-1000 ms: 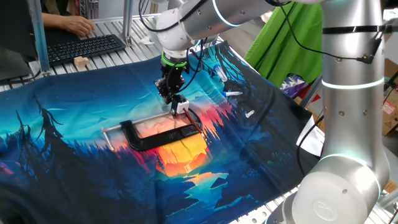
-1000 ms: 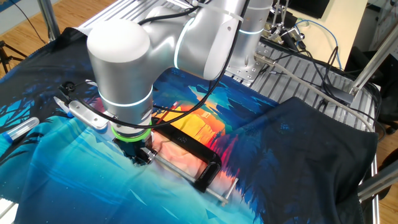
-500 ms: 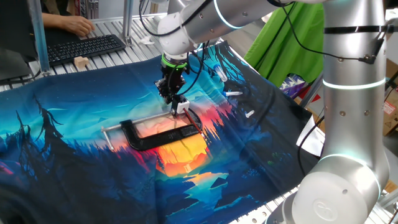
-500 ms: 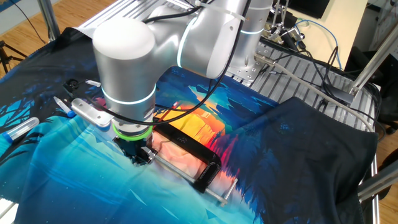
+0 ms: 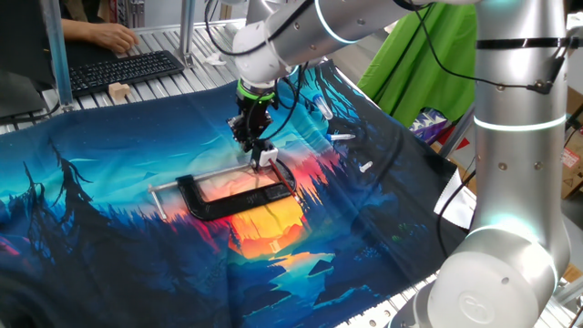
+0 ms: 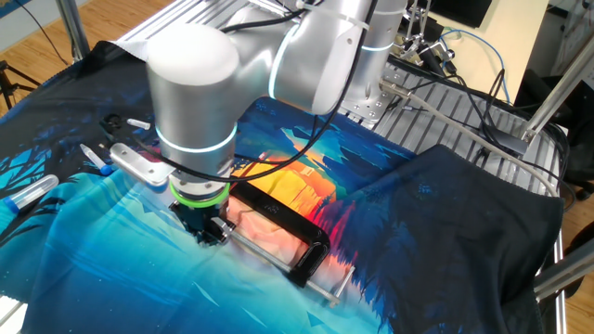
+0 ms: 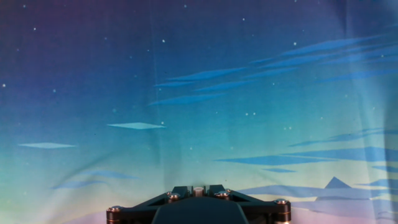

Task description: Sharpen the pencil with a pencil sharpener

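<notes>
Hovering over the boxy whitish pencil sharpener [image 5: 265,157], the pincer [image 5: 247,141] has an unreadable grip.

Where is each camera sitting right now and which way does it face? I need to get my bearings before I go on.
One fixed view: beside the table near the arm's base, facing across the printed cloth toward the keyboard; shows the arm and gripper.
The other fixed view: high on the opposite side, looking down at the black clamp; the gripper shows below the arm's big joints.
Hand view: on the hand, facing the cloth; only the hand's dark lower edge shows.
Both fixed views share the clamp, cloth and arm.
</notes>
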### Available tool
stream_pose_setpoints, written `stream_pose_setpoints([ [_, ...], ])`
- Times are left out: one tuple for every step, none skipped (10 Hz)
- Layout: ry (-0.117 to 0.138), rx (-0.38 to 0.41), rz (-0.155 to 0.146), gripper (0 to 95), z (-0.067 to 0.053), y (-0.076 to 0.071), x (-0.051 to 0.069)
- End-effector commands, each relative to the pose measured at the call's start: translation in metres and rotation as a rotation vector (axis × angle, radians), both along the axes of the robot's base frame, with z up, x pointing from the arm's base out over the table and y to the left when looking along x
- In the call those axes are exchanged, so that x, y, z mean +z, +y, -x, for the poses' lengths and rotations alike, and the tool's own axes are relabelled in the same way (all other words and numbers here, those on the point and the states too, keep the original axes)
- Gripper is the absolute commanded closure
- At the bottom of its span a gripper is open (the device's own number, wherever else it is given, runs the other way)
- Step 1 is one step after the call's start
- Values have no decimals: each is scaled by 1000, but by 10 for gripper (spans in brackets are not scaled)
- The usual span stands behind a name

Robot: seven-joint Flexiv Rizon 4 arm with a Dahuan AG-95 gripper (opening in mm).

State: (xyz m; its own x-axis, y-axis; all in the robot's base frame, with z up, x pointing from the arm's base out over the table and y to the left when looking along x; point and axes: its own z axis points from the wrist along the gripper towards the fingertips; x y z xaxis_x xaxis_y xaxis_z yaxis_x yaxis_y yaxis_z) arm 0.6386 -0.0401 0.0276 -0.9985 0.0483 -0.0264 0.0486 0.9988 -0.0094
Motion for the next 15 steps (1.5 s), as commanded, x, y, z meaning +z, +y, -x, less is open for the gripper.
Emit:
stream_pose_setpoints([
  [4, -6, 4, 950, 1, 0, -2],
  [9, -10, 4, 950, 1, 1, -1],
  [6, -13, 3, 950, 1, 1, -1],
  [5, -16, 3, 950, 1, 1, -2],
  [10, -20, 5, 950, 1, 1, -2],
  [12, -25, 5, 950, 1, 1, -1],
  [10, -30, 5, 950, 1, 1, -1],
  [10, -34, 5, 950, 1, 0, -1],
  [11, -38, 5, 950, 0, 0, -1],
  [11, -43, 4, 950, 0, 0, -1],
  [11, -45, 4, 950, 0, 0, -1],
  [11, -48, 4, 950, 0, 0, -1],
  [11, -49, 5, 950, 0, 0, -1],
  [12, -52, 5, 950, 0, 0, -1],
  [12, -53, 5, 760, 0, 0, -1],
])
